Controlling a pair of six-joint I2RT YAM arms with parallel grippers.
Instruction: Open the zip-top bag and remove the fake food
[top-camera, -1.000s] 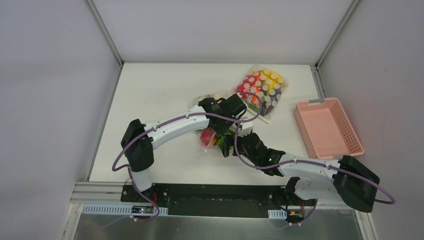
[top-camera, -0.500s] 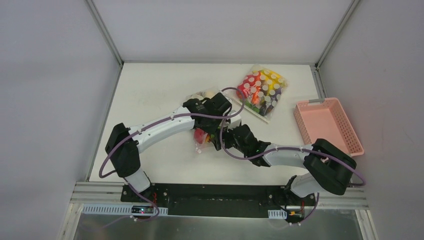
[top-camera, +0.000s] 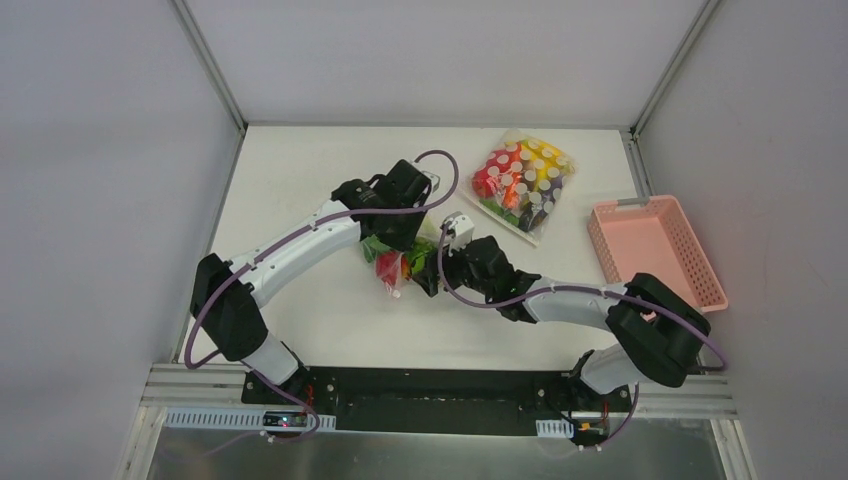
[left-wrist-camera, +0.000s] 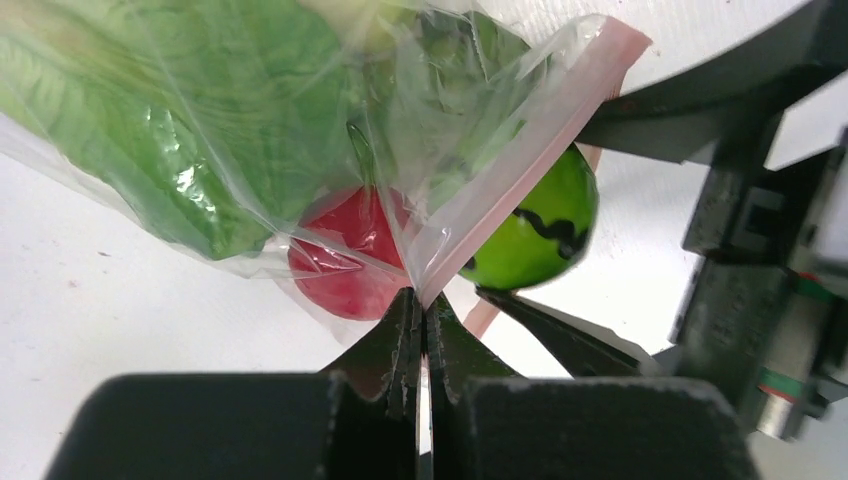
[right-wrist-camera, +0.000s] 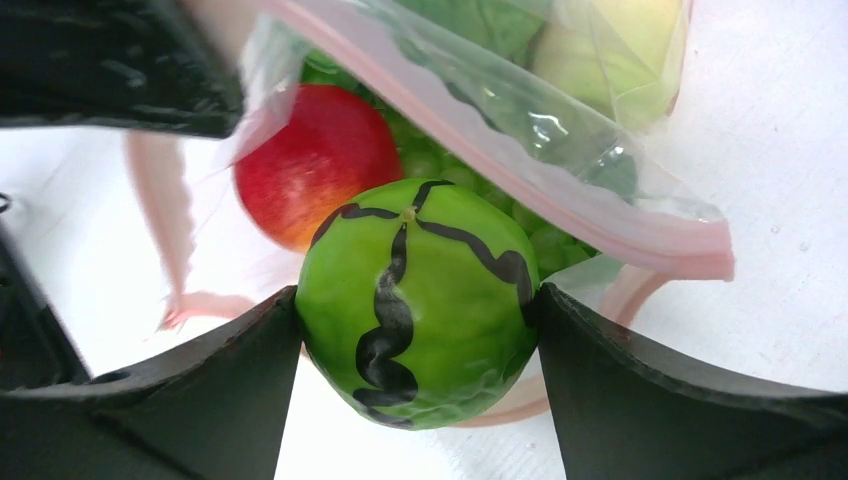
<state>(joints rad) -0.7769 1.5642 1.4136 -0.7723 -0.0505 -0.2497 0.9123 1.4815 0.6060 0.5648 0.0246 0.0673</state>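
The clear zip-top bag (left-wrist-camera: 300, 150) with its pink zip strip (right-wrist-camera: 560, 195) lies open near the table's middle (top-camera: 392, 262). My left gripper (left-wrist-camera: 421, 300) is shut on the bag's zip edge and holds it up. My right gripper (right-wrist-camera: 415, 310) is shut on a green round fruit with black wavy stripes (right-wrist-camera: 415, 300) at the bag's mouth; it also shows in the left wrist view (left-wrist-camera: 530, 225). A red apple (right-wrist-camera: 315, 160), green grapes and leafy lettuce (left-wrist-camera: 130, 90) are still inside the bag. The two grippers meet at the bag in the top view (top-camera: 425, 265).
A white-dotted clear bag of red, orange, yellow and purple items (top-camera: 522, 180) lies at the back right. A pink basket (top-camera: 655, 255) stands at the right edge. Grey walls enclose the white table (top-camera: 300, 180).
My left arm has pulled the bag leftward and toward the back. My right arm has followed it to the left and stretched out to the bag's mouth.
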